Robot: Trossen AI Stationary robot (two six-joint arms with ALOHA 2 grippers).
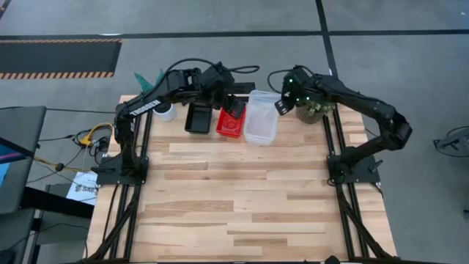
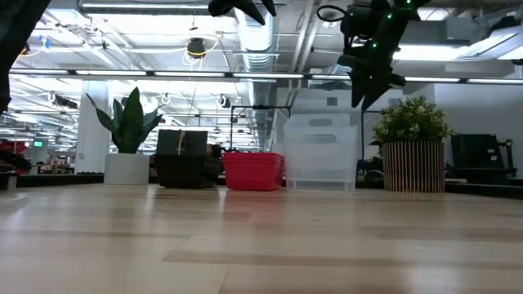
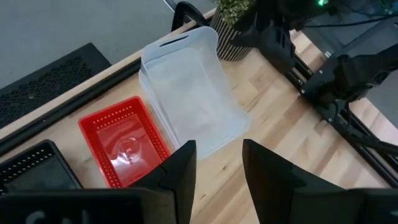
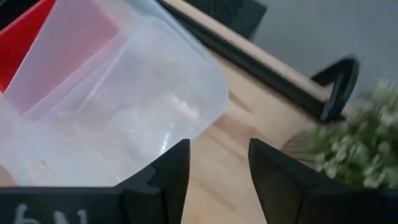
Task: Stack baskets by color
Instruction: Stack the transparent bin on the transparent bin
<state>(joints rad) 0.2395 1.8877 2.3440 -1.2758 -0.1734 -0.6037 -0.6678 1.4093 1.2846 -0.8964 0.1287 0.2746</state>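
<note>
Sorting looks nearly done, judging by three color groups lined up at the far table edge. Right gripper spread, empty, raised just beside and above the clear stack. Left gripper parted, holding nothing, hovering over the red baskets, clear stack just past its fingertips. Black baskets just beyond the red, on the side away from the clear. Nothing visible inside any basket. Counts per stack unclear. Probably left: retract arms.

Three basket stacks, two potted plants, two arms.
</note>
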